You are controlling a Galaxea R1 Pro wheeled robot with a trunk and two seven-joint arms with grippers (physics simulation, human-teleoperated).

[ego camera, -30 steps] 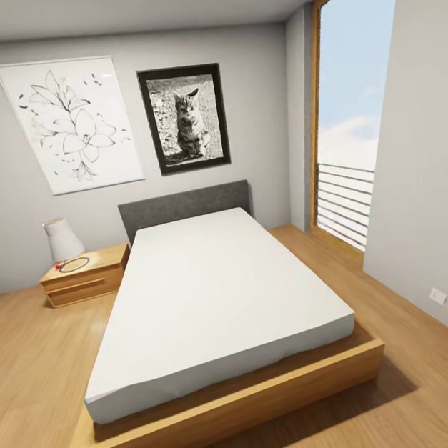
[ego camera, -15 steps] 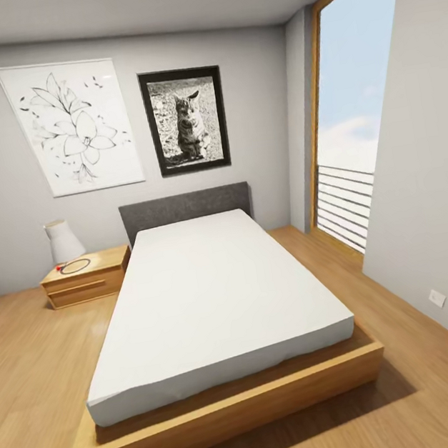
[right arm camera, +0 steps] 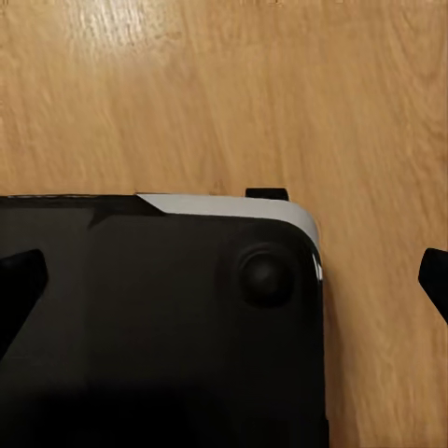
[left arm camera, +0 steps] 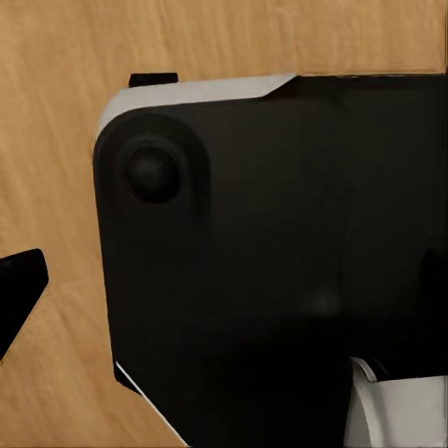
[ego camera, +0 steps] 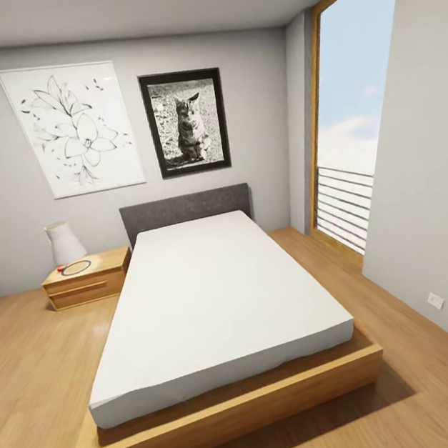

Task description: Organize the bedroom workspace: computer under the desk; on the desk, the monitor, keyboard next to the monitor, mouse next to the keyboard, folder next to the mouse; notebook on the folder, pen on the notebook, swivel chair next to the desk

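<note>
a bare white bed (ego camera: 207, 299) on a wood frame stands on the wood floor (ego camera: 28, 356), its grey headboard (ego camera: 185, 208) against the back wall under a flower print (ego camera: 71, 129) and a cat photo (ego camera: 186, 121), with a tall window (ego camera: 360, 123) to the right. beside the bed a nightstand (ego camera: 87, 276) carries a white lamp (ego camera: 62, 241). both wrist views look down on the robot's black base (left arm camera: 280, 280) over the floor, with dark claw fingertips (right arm camera: 435, 280) at the edges, well apart, so each claw looks spread.

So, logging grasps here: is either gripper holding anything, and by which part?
Nothing is held. The right gripper has its fingertips spread apart over the robot's black base and wood floor; the left wrist view shows one fingertip, nothing gripped.
</note>
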